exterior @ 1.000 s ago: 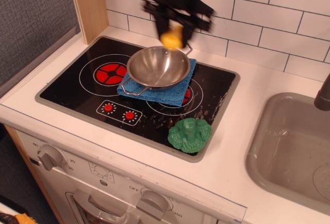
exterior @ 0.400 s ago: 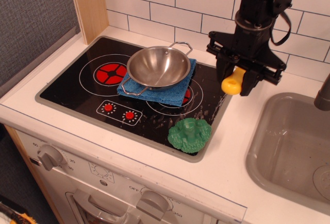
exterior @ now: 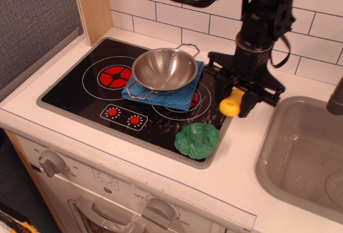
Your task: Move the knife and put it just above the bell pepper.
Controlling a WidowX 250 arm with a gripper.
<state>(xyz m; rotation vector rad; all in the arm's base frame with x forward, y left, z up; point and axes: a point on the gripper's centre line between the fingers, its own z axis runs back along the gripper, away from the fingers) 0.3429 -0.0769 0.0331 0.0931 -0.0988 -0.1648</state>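
Pinching the knife [exterior: 232, 104] in our end effector [exterior: 236, 100], we hold it near the table's [exterior: 252, 152] back edge, behind and to the right of the green bell pepper [exterior: 197, 139].

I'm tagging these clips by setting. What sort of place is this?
Most likely a toy play kitchen: a flat printed stove top with red burner rings, a grey sink set in the counter, white tile wall behind, and knobs on the front.
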